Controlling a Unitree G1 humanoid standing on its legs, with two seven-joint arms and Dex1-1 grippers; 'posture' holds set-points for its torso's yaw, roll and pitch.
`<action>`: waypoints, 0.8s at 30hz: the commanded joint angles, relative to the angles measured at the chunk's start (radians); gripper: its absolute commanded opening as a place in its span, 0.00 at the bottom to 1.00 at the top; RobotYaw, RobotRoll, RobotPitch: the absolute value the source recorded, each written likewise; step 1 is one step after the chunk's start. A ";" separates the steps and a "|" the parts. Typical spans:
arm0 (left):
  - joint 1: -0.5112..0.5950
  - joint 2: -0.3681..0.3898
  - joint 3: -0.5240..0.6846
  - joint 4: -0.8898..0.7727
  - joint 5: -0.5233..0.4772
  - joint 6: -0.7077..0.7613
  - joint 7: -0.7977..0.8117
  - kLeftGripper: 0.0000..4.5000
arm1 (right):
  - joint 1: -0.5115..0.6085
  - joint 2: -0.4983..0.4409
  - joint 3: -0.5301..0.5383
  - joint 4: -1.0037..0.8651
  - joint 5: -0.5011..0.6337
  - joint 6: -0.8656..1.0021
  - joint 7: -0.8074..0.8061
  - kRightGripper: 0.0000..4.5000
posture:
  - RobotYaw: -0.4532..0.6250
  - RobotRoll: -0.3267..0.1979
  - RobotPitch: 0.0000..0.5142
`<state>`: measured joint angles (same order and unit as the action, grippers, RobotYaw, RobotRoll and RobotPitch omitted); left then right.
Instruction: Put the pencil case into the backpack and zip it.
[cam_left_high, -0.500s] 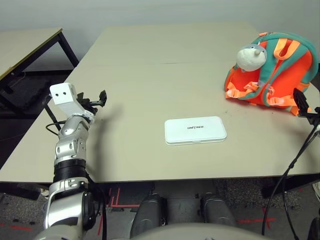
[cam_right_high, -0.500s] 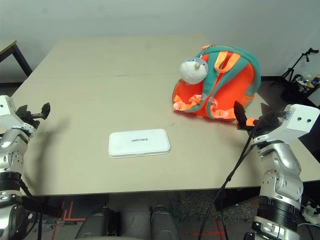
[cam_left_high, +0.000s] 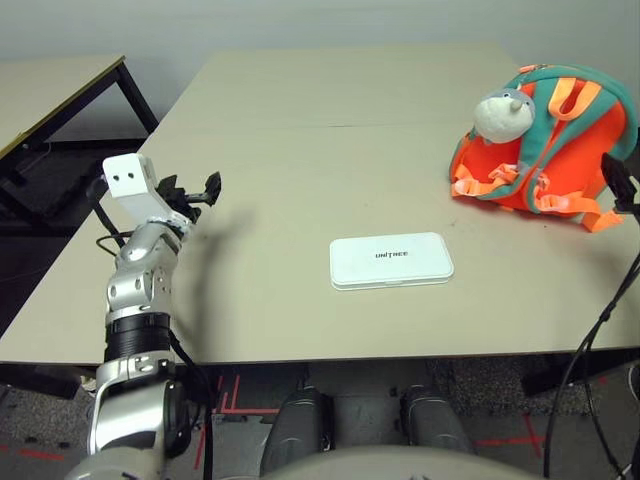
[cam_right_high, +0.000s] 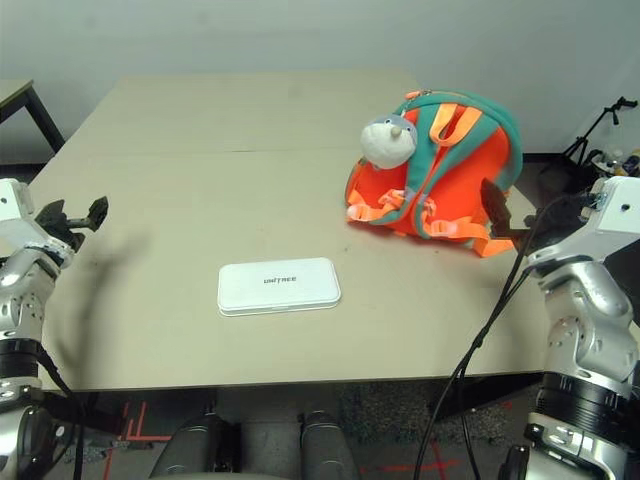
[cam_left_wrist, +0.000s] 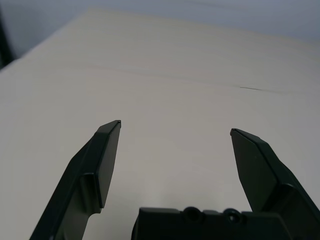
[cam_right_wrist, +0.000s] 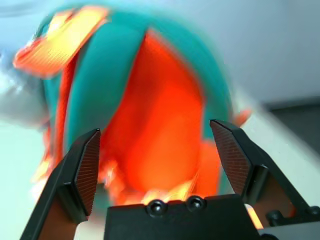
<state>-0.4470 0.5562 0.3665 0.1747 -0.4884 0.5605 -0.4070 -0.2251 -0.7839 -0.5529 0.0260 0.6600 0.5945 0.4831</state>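
Claws first: the left claw (cam_left_high: 198, 190) is hovering over the tabletop's (cam_left_high: 300, 130) left edge, fingers spread wide and holding nothing. Nearest the robot, the pencil case (cam_right_high: 279, 285) is lying flat mid-tabletop, showing "UNITREE" lettering. The right claw (cam_right_wrist: 160, 160) is reaching toward the backpack (cam_right_high: 440, 165), fingers apart around nothing. Farther right, the backpack is sitting with its plush animal (cam_right_high: 386, 140); its zipper is not showing.

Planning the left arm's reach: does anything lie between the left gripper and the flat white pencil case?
No: only bare tabletop separates the left gripper from the flat white pencil case, as the left eye view shows.
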 joint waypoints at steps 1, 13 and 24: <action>0.024 0.100 0.039 -0.153 -0.250 0.390 -0.117 1.00 | 0.050 -0.070 -0.034 -0.130 0.190 0.376 -0.011 0.92 | 0.42 0.62 0.10; 0.102 0.123 0.190 -0.284 -0.764 1.054 -0.011 1.00 | -0.090 -0.067 0.082 -0.158 0.596 1.020 -0.143 0.08 | 0.47 0.62 0.14; 0.050 -0.021 0.090 -0.216 -0.881 1.054 0.169 1.00 | -0.194 0.048 0.227 -0.111 0.570 1.020 -0.226 0.01 | 0.48 0.62 0.15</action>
<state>-0.3927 0.5390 0.4781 -0.0635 -1.3591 1.5970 -0.2554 -0.4109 -0.7380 -0.3535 -0.0890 1.2460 1.5751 0.2694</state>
